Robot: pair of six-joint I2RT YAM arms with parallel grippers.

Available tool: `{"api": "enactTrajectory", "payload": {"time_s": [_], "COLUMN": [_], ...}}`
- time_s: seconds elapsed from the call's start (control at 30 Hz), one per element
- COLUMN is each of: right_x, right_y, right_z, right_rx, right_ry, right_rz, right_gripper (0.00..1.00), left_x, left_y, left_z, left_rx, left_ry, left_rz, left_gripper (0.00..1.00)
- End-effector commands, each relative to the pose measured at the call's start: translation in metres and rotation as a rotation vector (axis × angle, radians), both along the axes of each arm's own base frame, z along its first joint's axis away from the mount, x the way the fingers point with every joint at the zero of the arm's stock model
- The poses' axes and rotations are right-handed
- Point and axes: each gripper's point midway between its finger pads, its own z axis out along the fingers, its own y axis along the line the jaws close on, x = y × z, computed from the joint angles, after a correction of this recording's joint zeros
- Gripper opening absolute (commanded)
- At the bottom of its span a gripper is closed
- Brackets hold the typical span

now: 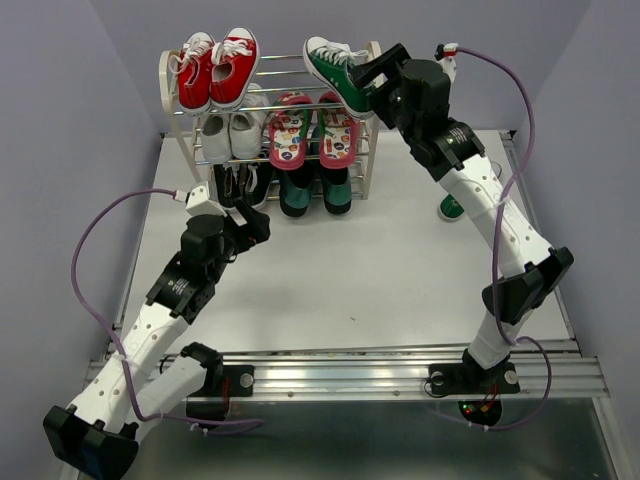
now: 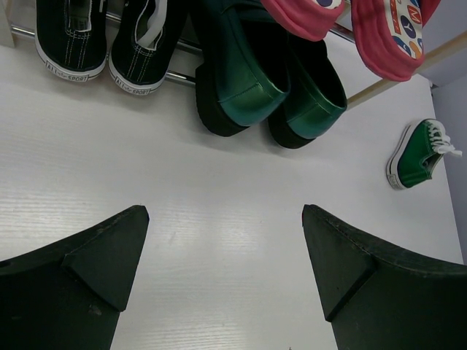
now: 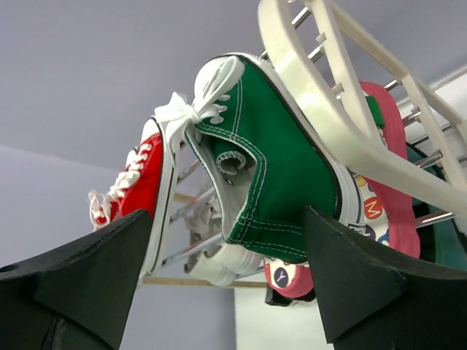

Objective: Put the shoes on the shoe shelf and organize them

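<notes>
One green sneaker (image 1: pixel 335 68) (image 3: pixel 284 153) lies on the top tier of the shoe shelf (image 1: pixel 373 150) (image 3: pixel 306 80), at its right end. My right gripper (image 1: pixel 372 85) (image 3: pixel 228 211) is open, its fingers on either side of the sneaker's heel; the left finger stands clear of it. The other green sneaker (image 1: pixel 452 207) (image 2: pixel 417 154) lies on the table right of the shelf. Red flip-flops (image 1: pixel 312 130) (image 2: pixel 387 36) rest on the middle tier, with dark teal slip-ons (image 1: pixel 315 190) (image 2: pixel 270 80) below them. My left gripper (image 1: pixel 255 225) (image 2: pixel 226 215) hangs open over bare table in front of the shelf.
Red sneakers (image 1: pixel 218 70) (image 3: pixel 139 182) fill the top tier's left half. White sneakers (image 1: pixel 230 132) sit below them, and black sneakers (image 1: pixel 240 185) (image 2: pixel 102 36) are on the bottom tier. The white table (image 1: pixel 350 280) stretches in front of the shelf.
</notes>
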Motion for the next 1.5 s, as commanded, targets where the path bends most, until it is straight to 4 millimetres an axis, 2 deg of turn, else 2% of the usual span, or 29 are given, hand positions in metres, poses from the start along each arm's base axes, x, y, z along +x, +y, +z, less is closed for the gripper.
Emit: {"api": "enactTrajectory", "payload": {"time_s": [0.0, 0.07, 0.2, 0.23, 0.37, 0.4, 0.47, 0.53, 0.6, 0.77, 0.87, 0.9, 0.93, 1.0, 1.03, 1.1, 1.2, 1.27, 1.3, 1.37, 1.4, 1.47], "right_x": [-0.021, -0.024, -0.023, -0.026, -0.018, -0.020, -0.019, -0.016, -0.018, -0.007, 0.006, 0.019, 0.020, 0.034, 0.038, 0.052, 0.061, 0.068, 0.070, 0.076, 0.078, 0.081], "right_y": [0.013, 0.005, -0.022, -0.021, -0.030, -0.027, -0.028, -0.028, -0.026, -0.001, 0.011, 0.020, 0.020, 0.028, 0.030, 0.031, 0.034, 0.040, 0.041, 0.042, 0.038, 0.038], "right_z": [0.034, 0.027, 0.005, 0.002, 0.001, 0.012, 0.018, 0.022, 0.039, 0.061, 0.062, 0.049, 0.060, 0.053, 0.058, 0.047, 0.045, 0.038, 0.036, 0.031, 0.031, 0.030], "right_rx": [-0.215, -0.364, -0.746, -0.803, -1.094, -1.113, -1.160, -1.164, -1.127, -0.972, -0.947, -0.955, -0.944, -0.946, -0.937, -0.960, -0.975, -0.972, -0.967, -0.964, -0.955, -0.947], "right_ry": [-0.180, -0.184, -0.185, -0.195, -0.270, -0.296, -0.313, -0.318, -0.356, -0.454, -0.469, -0.456, -0.481, -0.491, -0.516, -0.504, -0.517, -0.519, -0.518, -0.514, -0.501, -0.500], "right_rz": [0.146, 0.155, 0.140, 0.156, 0.176, 0.168, 0.156, 0.137, 0.121, 0.125, 0.123, 0.131, 0.117, 0.101, 0.080, 0.048, 0.026, 0.030, 0.027, 0.009, -0.017, -0.027], "right_gripper": [1.00, 1.00, 1.00, 1.00, 1.00, 1.00, 1.00, 1.00, 1.00, 1.00, 1.00, 1.00, 1.00, 1.00, 1.00, 1.00, 0.99, 0.94, 0.84, 0.74, 0.60, 0.48], "left_x": [0.001, 0.000, 0.000, 0.000, 0.001, 0.002, 0.003, 0.004, 0.005, 0.005, 0.004, 0.004, 0.004, 0.004, 0.004, 0.003, 0.002, 0.003, 0.003, 0.003, 0.003, 0.003], "left_y": [0.001, 0.001, 0.003, 0.004, 0.006, 0.007, 0.008, 0.009, 0.009, 0.009, 0.010, 0.011, 0.012, 0.012, 0.012, 0.012, 0.014, 0.014, 0.014, 0.013, 0.013, 0.014], "left_z": [0.022, 0.023, 0.024, 0.023, 0.022, 0.019, 0.018, 0.018, 0.018, 0.016, 0.018, 0.019, 0.021, 0.021, 0.021, 0.019, 0.019, 0.018, 0.018, 0.018, 0.018, 0.018], "left_rx": [-0.013, -0.015, -0.014, -0.013, -0.009, -0.001, 0.005, 0.010, 0.010, 0.013, 0.012, 0.011, 0.008, 0.007, 0.007, 0.006, 0.007, 0.005, 0.006, 0.006, 0.005, 0.005], "left_ry": [-0.060, -0.064, -0.071, -0.067, -0.066, -0.056, -0.048, -0.044, -0.044, -0.038, -0.042, -0.046, -0.052, -0.055, -0.055, -0.052, -0.054, -0.054, -0.053, -0.051, -0.051, -0.051], "left_rz": [0.002, 0.002, 0.009, 0.011, 0.027, 0.033, 0.040, 0.047, 0.049, 0.054, 0.056, 0.058, 0.061, 0.061, 0.061, 0.063, 0.069, 0.072, 0.072, 0.070, 0.069, 0.070], "left_gripper": [0.99, 0.99, 0.99, 0.99, 0.99, 0.99, 0.99, 0.99, 0.99, 0.99, 0.99, 0.99, 0.99, 0.99, 0.99, 0.99, 0.99, 0.99, 0.99, 0.99, 0.99, 0.99]}}
